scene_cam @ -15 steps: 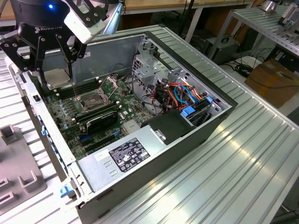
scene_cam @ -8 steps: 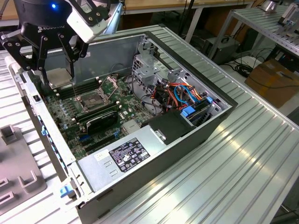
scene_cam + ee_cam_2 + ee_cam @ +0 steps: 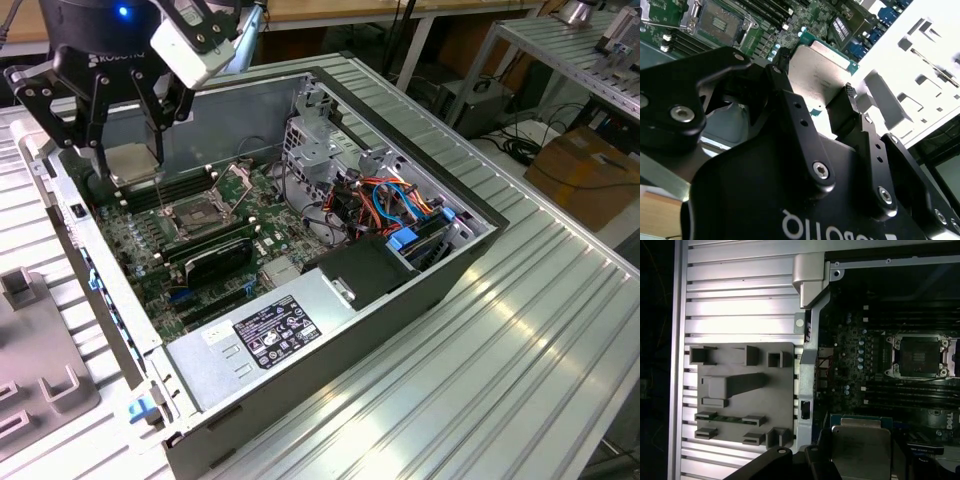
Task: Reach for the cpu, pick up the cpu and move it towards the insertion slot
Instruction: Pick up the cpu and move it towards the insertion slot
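Gripper [image 3: 812, 102] fingers pinching cpu [image 3: 822, 70], grey fixture plate [image 3: 742, 395] in first wrist view, insertion slot [image 3: 200, 213] open.

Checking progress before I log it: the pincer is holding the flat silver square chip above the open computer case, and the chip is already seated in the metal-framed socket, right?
Not seated. In the exterior view the pincer holds the flat silver square chip above the open computer case, apart from the metal-framed socket, which sits open.

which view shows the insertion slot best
The first wrist view: the insertion slot lies open and square-on, frame and dark centre plain. The exterior view shows it smaller; the second wrist view crops it at the edge.
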You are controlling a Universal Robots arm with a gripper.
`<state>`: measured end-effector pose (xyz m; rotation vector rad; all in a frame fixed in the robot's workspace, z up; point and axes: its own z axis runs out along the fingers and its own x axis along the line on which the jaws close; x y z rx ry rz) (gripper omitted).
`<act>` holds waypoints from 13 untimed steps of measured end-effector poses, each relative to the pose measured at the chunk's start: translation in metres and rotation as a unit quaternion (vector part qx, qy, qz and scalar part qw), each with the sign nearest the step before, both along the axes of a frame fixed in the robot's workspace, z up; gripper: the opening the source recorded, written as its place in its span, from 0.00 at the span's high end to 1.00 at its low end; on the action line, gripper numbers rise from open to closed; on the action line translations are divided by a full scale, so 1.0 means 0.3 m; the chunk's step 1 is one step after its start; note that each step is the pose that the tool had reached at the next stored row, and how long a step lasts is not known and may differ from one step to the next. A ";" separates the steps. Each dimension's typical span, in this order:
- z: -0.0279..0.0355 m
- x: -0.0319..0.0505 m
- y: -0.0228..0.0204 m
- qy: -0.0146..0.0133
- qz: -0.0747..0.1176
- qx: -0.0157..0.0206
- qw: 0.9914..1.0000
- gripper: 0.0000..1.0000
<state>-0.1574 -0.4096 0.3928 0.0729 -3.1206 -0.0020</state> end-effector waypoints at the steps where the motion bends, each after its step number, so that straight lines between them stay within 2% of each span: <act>1: 0.000 0.003 0.002 0.000 0.000 0.000 1.000 0.45; 4: -0.002 0.015 0.010 0.000 0.000 0.000 1.000 0.45; 7: -0.003 0.036 0.030 0.000 0.000 0.000 1.000 0.45; 13: -0.010 0.074 0.040 0.000 -0.014 0.000 1.000 0.45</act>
